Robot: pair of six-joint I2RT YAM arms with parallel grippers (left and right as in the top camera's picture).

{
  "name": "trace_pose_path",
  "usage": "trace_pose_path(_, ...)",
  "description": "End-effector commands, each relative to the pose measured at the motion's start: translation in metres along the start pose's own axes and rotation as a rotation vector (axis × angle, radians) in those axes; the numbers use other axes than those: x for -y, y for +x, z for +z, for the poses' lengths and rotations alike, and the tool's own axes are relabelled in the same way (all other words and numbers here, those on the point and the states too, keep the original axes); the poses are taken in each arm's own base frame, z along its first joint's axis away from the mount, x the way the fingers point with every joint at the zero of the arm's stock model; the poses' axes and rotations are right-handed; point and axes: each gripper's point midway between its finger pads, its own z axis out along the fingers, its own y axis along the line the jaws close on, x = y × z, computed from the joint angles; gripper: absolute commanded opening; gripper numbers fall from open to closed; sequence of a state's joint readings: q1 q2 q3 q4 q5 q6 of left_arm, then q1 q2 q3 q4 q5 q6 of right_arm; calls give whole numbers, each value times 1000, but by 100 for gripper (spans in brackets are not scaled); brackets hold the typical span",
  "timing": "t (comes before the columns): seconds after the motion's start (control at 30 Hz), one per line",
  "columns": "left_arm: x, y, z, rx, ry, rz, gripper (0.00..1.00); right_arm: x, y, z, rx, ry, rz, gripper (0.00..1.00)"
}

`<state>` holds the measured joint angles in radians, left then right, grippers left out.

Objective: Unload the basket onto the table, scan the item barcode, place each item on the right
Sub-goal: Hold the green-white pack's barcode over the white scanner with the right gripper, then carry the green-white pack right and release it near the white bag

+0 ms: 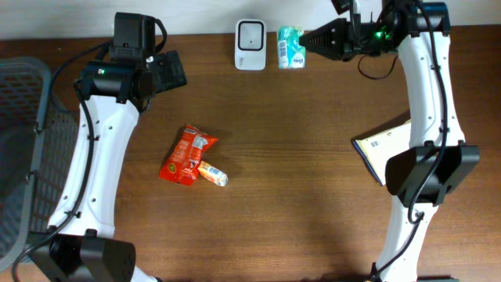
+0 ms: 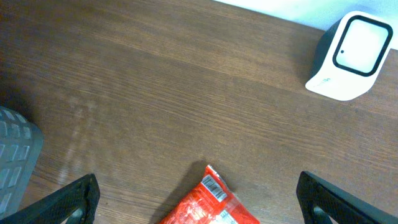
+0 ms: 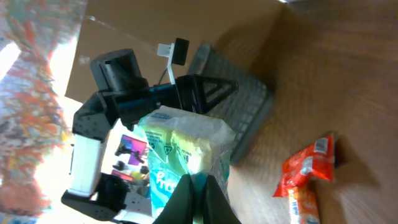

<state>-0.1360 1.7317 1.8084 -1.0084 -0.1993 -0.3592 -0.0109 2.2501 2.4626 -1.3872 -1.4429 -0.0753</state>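
Overhead, a gray basket (image 1: pixel 19 117) sits at the left edge of the brown table (image 1: pixel 297 196). Next is the left gripper (image 1: pixel 171 72), up over the far left part of the table. Its jaws are wide open and hold nothing. The left wrist view shows its two black fingers (image 2: pixel 68 199) far apart, with bare wood and the top of a red bag between them.

The red snack bag (image 1: pixel 186 155) lies flat near the middle of the table. A small yellow and white tube (image 1: pixel 213 174) lies right up against its lower right corner.

At the far edge stands a white scanner (image 1: pixel 250 45). Just beside it, on its right, is the green and white pack (image 1: pixel 290 47). The right gripper (image 1: pixel 308 39) reaches it from the right, and its jaws are pinched tight on the pack. The pack is clear of the table.

Further right, a thin book (image 1: pixel 382 145) lies flat, partly under the right arm.
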Motion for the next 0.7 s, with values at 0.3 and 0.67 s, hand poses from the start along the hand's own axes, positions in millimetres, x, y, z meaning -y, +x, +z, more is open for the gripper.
trace_pose_path(0.3,-1,-2,-1,8,-5,13,99,65,-91,68,245,1617,-740,4)
trace_pose_path(0.67,-1,-2,-1,8,-5,13,99,201,-111,119,-62,1736,-1146,4)
